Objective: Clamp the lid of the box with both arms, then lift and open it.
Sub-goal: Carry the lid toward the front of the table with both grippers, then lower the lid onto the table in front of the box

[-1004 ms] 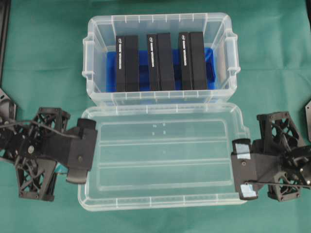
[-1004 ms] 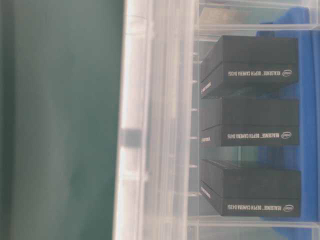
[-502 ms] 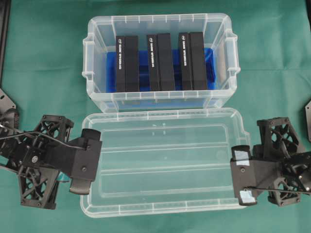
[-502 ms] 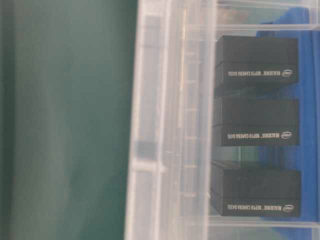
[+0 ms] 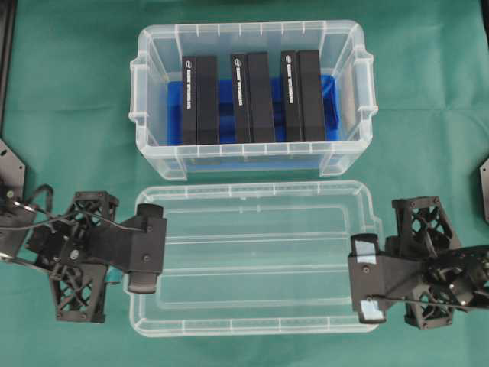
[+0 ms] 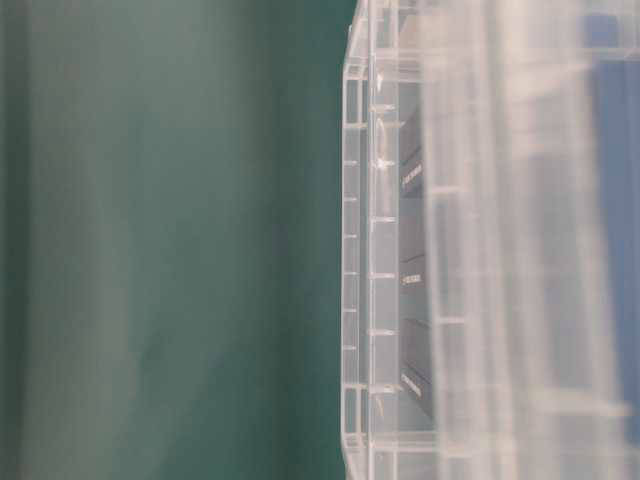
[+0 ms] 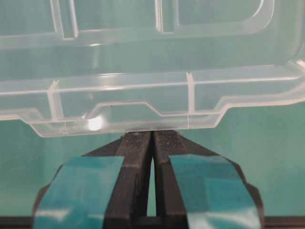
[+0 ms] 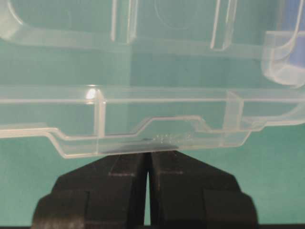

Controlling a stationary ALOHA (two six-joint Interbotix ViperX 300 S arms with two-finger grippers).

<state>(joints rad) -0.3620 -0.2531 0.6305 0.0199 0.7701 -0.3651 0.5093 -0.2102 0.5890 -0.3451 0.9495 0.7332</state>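
Lid sits at 6 o'clock of box, clear of it, so it's off. My left gripper and right gripper each stay clenched on an end tab, at 9 and 3, to keep it level.

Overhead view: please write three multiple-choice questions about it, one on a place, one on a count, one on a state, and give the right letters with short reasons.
1. Where is the lid relative to the box?
A. on top of it
B. beside it, toward the bottom of the view
C. inside it

2. How many black boxes are in the box?
A. two
B. three
C. four

3. How are the left gripper and right gripper?
A. both shut on the lid's end tabs
B. both wide open
C. one open

Answers: 1 B, the box stands uncovered above the lid. 2 B, three lie side by side. 3 A, both wrist views show fingers together at the tab.
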